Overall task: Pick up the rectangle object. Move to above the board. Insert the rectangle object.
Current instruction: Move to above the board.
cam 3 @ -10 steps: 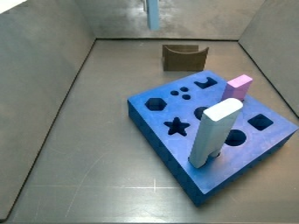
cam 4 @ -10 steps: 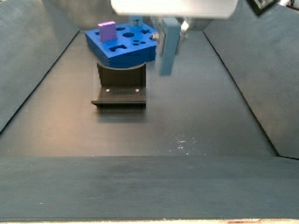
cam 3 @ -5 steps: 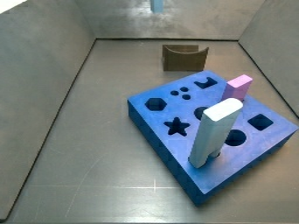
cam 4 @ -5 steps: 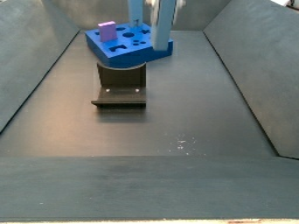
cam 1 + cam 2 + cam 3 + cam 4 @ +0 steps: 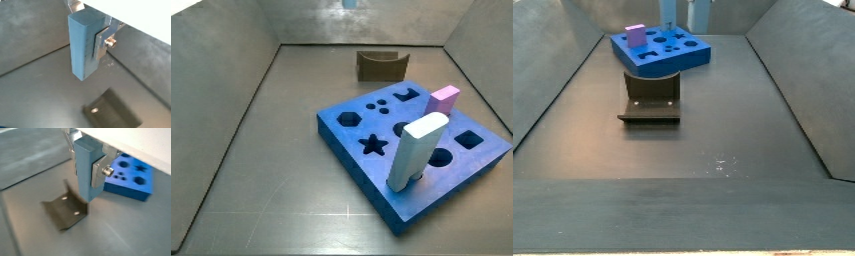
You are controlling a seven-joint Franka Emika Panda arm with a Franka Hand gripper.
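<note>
The board [image 5: 412, 150] sat at about 4 o'clock on the floor in a side view, w/ a thick pale post [image 5: 416, 152] upright in it and a pink block [image 5: 445, 97] at its far edge. The fixture [image 5: 381, 66] stood beyond, approx 12 o'clock. The rectangle object [image 5: 83, 46] hung upright, well above the floor, clamped by the gripper [image 5: 93, 42]; a silver finger [image 5: 100, 174] pressed flat on its side in both wrist views. Only its lower tip [image 5: 349, 5] showed at 12 o'clock. My read: carry phase. Keep the bar vertical, square its end to the slot, clear the post, then lower slowly.
</note>
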